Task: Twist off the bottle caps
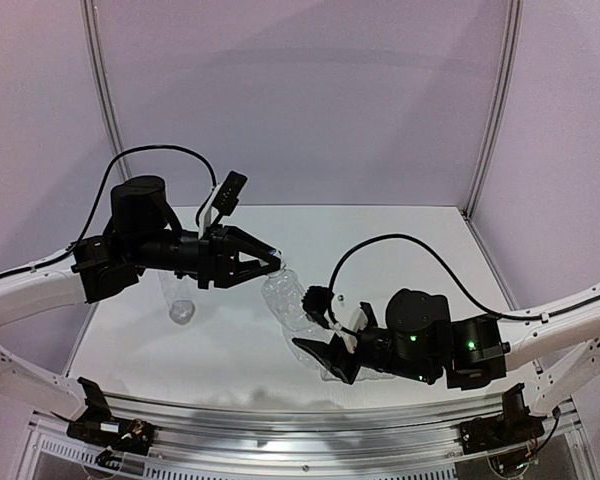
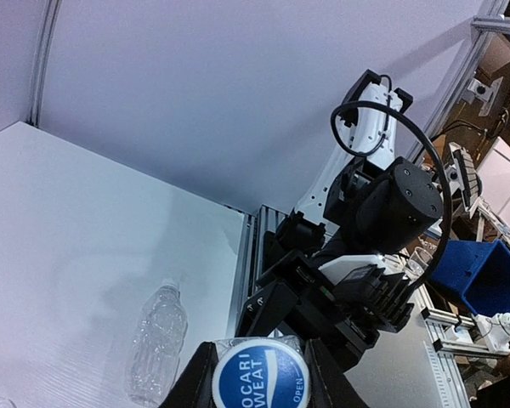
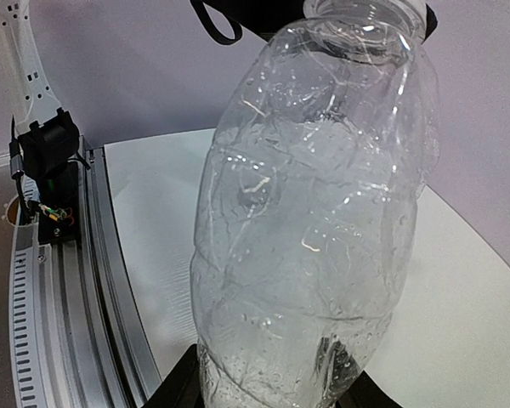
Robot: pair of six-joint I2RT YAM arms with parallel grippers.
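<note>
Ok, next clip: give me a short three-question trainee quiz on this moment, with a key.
1. True or false: the right gripper grips the held bottle by its body.
2. What is the left gripper shut on? A. the blue-and-white cap. B. the rail at the table's edge. C. nothing, it is open.
3. Short answer: in the left wrist view, what sits ungripped on the table?
Key: 1 true; 2 A; 3 a second clear bottle.
</note>
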